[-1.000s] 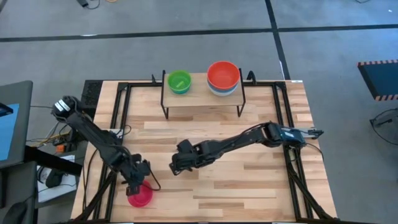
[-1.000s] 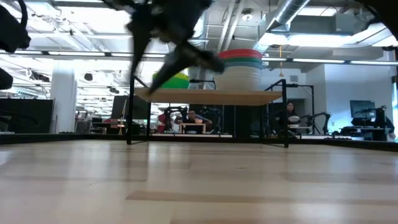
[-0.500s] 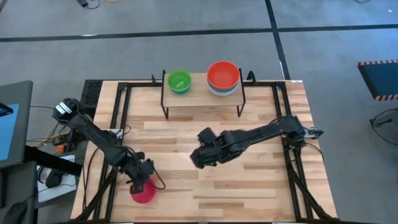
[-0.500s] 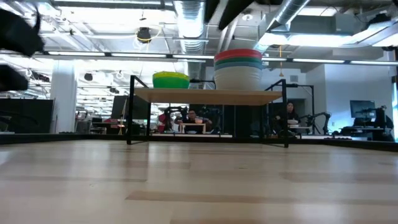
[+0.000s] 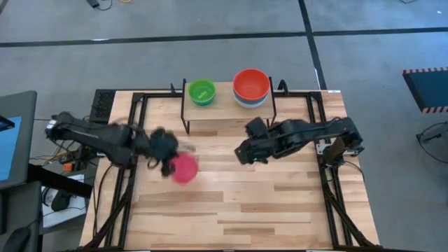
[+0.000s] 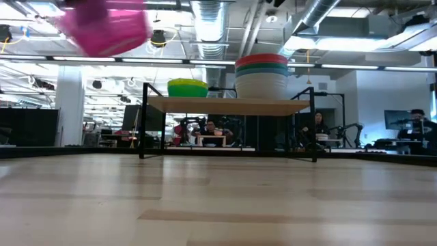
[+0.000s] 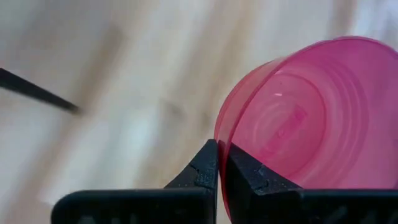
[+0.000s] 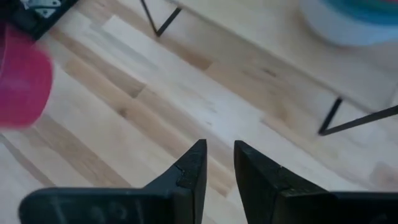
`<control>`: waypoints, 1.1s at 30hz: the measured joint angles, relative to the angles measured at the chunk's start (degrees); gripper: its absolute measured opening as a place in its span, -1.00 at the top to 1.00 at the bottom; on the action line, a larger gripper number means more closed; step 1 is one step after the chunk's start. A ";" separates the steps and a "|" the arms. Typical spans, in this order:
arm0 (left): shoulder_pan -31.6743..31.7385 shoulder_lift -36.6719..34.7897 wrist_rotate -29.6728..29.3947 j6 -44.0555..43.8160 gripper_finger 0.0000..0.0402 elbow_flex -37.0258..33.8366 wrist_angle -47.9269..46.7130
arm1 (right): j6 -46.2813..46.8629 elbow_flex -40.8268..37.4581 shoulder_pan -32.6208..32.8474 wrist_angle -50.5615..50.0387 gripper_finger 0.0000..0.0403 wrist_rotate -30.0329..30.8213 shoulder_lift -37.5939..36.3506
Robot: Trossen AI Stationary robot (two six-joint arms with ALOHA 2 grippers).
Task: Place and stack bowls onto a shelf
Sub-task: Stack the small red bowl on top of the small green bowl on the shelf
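I have the pink bowl [image 5: 184, 168] pinched by its rim in the left end effector [image 5: 166, 164], lifted clear of the surface [image 5: 280, 203] and hanging over its left-centre part, nearer to me than the shelf [image 5: 227, 110]. In the left wrist view the two fingers [image 7: 208, 168] sit nearly together with only the thin wall of the bowl between them, one inside the rim and one outside.

The shelf stands at the far side of the surface. On it the lime green bowl [image 5: 201, 92] sits in a darker bowl toward the left, and a stack topped by the red-orange bowl [image 5: 250, 85] sits toward the right — in the low view I can make out teal and white layers under it.

The right end effector [image 5: 243, 153] hovers over the middle of the surface, just in front of the shelf, holding nothing; its fingers [image 8: 186, 168] stand a little apart.

I judge this bowl to be very light, stiff thin plastic with a smooth, somewhat slippery wall. A rim pinch is the sensible hold, since the body is too wide to span, but it lets the bowl swing or twist on a fast move. I would carry it gently and set it down level into the lime green bowl — a tilted drop could nudge that light stack across the plank.
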 joint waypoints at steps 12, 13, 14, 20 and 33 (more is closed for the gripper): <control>37.34 8.39 -7.63 13.35 1.00 17.37 8.85 | -29.79 -0.02 -3.38 2.23 0.87 -5.21 -11.01; 39.91 9.64 -7.27 13.39 1.00 18.75 9.04 | -32.57 -0.02 -4.28 3.19 0.90 -6.01 -12.12; 42.45 11.00 -6.22 13.43 1.00 20.07 9.16 | -35.42 -0.02 -5.30 4.38 0.91 -6.83 -13.22; 51.46 20.53 3.82 13.74 1.00 26.05 8.96 | -49.68 -0.16 -14.94 6.70 0.87 -14.88 -18.09; 57.94 36.35 12.57 14.95 1.00 43.00 -5.51 | -59.70 -17.38 -32.81 19.24 0.87 -39.06 -27.90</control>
